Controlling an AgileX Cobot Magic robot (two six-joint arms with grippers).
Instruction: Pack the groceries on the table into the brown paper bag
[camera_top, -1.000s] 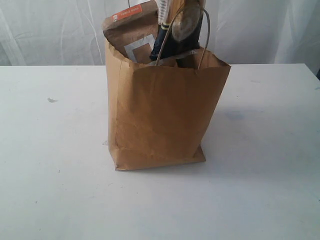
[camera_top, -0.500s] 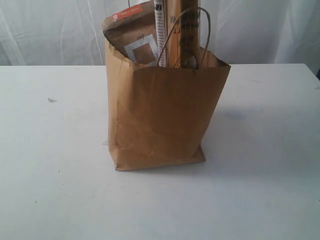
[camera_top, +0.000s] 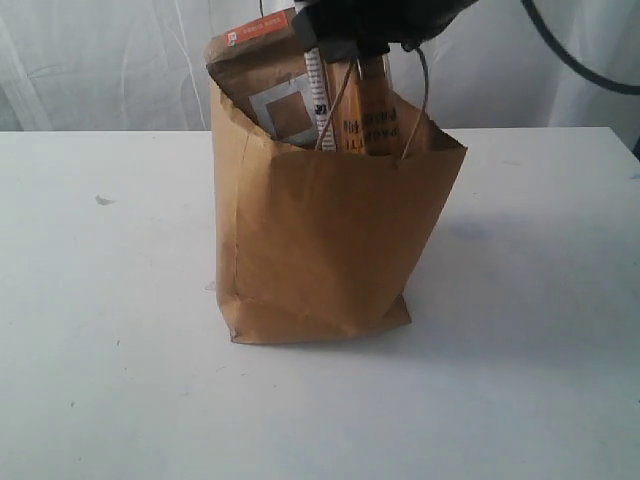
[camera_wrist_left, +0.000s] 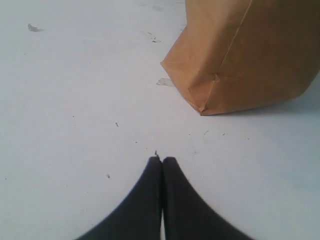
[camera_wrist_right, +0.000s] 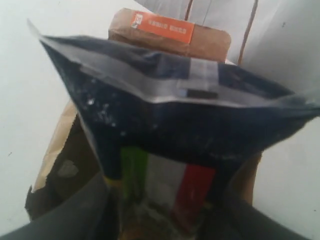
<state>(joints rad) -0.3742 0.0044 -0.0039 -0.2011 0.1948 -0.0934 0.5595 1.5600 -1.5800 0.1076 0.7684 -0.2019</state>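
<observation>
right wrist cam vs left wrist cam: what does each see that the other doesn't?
Right wrist only: the long pasta pack close up, dark blue with a green-white-red stripe, between the right fingers. Behind it is the brown pouch with its orange label. Also the open mouth of the brown paper bag.
Left wrist only: the left fingers shut together with nothing between them, over the table. Also the bag's bottom corner and small marks on the tabletop.
Both: the bag and the white table.

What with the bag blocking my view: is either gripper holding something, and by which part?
Right gripper grips the long pasta pack near its upper end; left gripper is shut on nothing.
</observation>
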